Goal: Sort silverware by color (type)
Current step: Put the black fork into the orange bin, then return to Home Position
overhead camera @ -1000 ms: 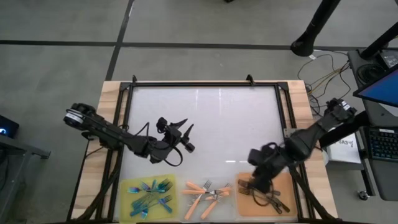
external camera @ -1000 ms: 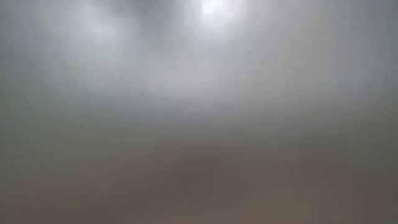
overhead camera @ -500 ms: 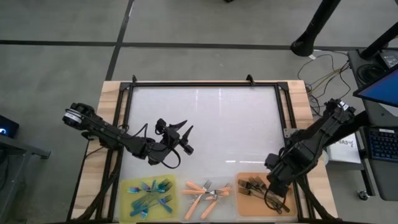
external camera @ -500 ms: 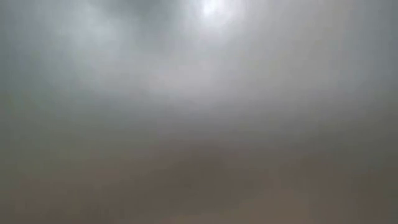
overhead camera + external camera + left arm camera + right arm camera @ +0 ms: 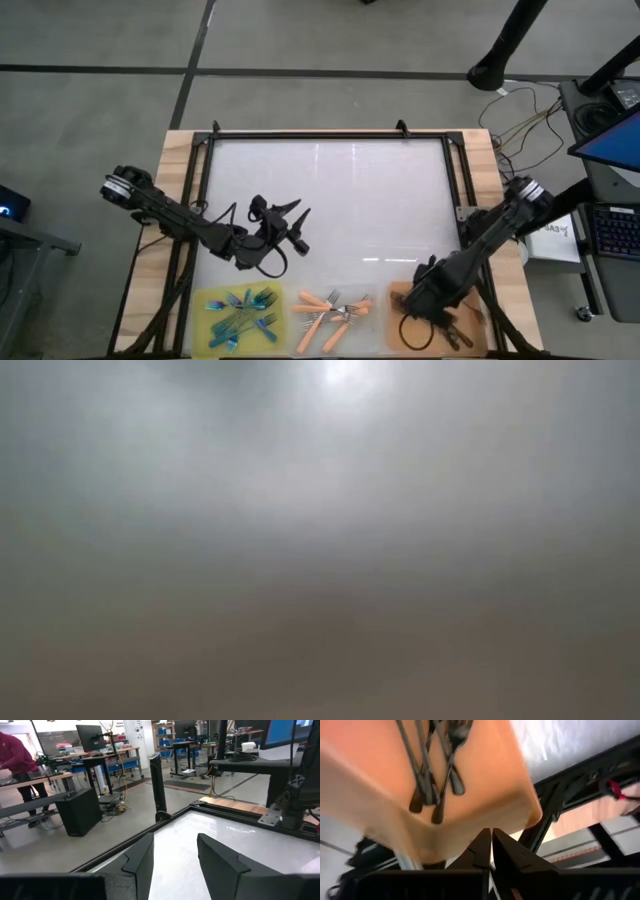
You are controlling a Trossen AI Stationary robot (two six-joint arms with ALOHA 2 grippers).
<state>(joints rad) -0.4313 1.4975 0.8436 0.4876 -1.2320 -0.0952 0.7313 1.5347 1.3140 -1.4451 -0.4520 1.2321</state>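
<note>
Two hands: right hand (image 5: 491,840) closed, empty, hiding dark forks (image 5: 431,767) (low view fogged); left hand (image 5: 175,865) agape, empty.

free: white table centre (image 5: 350,200) | blocked: near edge, fork piles (image 5: 330,310), right end effector (image 5: 428,300)

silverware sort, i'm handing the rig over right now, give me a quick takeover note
Left gripper: open, empty, over the white table.
Right gripper: shut, empty, over the orange mat.
Blue-teal forks lie on the yellow mat, orange-handled forks between the mats, dark forks on the orange mat.
Done: three kinds grouped.
Left: no loose fork in sight; low view shows nothing.
</note>
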